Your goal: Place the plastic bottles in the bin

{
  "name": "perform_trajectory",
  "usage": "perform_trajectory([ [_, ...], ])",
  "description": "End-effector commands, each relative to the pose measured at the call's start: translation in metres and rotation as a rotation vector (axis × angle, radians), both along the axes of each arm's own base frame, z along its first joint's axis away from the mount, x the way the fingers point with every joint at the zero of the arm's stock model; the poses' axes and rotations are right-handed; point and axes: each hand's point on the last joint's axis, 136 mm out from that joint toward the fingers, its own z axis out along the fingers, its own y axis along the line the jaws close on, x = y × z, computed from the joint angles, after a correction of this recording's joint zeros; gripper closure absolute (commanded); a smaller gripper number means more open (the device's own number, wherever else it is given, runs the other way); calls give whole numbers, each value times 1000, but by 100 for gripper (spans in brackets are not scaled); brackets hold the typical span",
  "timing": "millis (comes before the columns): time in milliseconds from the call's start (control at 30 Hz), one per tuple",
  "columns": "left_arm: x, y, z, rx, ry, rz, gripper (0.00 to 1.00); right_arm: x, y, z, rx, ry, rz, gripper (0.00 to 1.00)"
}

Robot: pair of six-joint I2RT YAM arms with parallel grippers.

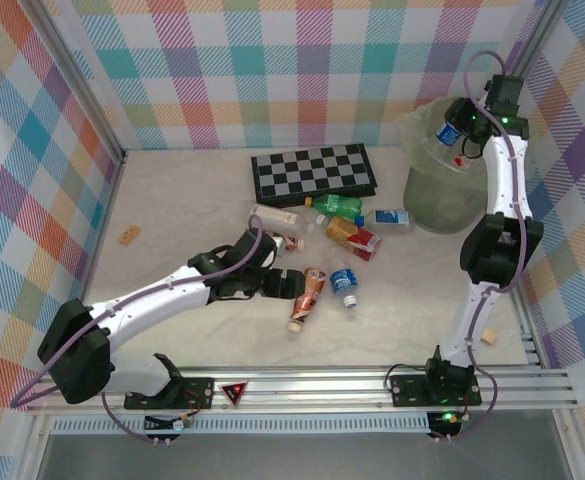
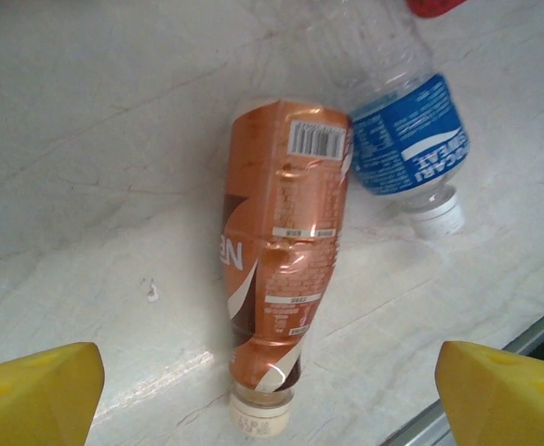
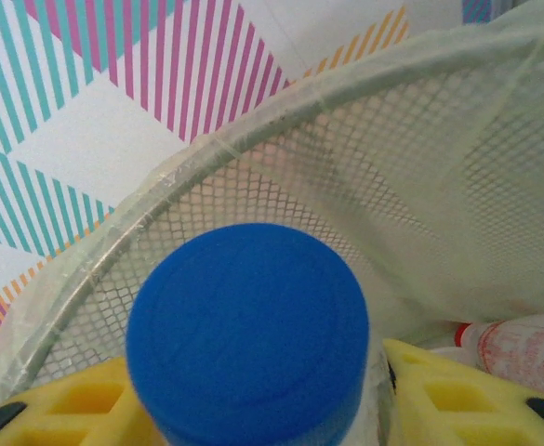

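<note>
A blue-capped bottle [image 3: 247,334] was between the opening right fingers [image 3: 448,395] over the bin [image 3: 281,102], so letting go was basically all that was needed. The left fingers [image 2: 39,390] were spread above a brown bottle [image 2: 285,269] lying on the tabletop [image 2: 86,139], lined up for grabbing.

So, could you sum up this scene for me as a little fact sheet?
left gripper: open, poised around the lying brown bottle, not touching it
right gripper: opening around a blue-capped bottle, held over the bin
inside bin: a red-printed bottle
on table: several more bottles, a checkerboard
</note>
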Motion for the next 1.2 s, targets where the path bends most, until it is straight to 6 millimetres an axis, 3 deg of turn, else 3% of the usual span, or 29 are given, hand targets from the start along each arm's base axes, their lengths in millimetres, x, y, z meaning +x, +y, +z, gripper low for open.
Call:
perform_trajectory([
  [0,-3,-4,0,33,3,-11,10,-3,5,-13,60,72,21,46],
  [233,-8,-6,-9,64,10,-25,10,-6,1,-8,70,70,-16,22],
  [700,-9,-6,-20,101,12,-35,10,-45,-16,48,-90,18,-74,9],
  [833,-11,-9,-27,114,19,-43,10,-60,-15,59,-122,16,-70,1],
  [967,-12,-11,-33,135,22,-49,8,-78,-9,71,-121,17,-53,1],
  [1167,-15,-17,-47,181,24,-65,1,-124,17,92,-93,-1,-4,1],
])
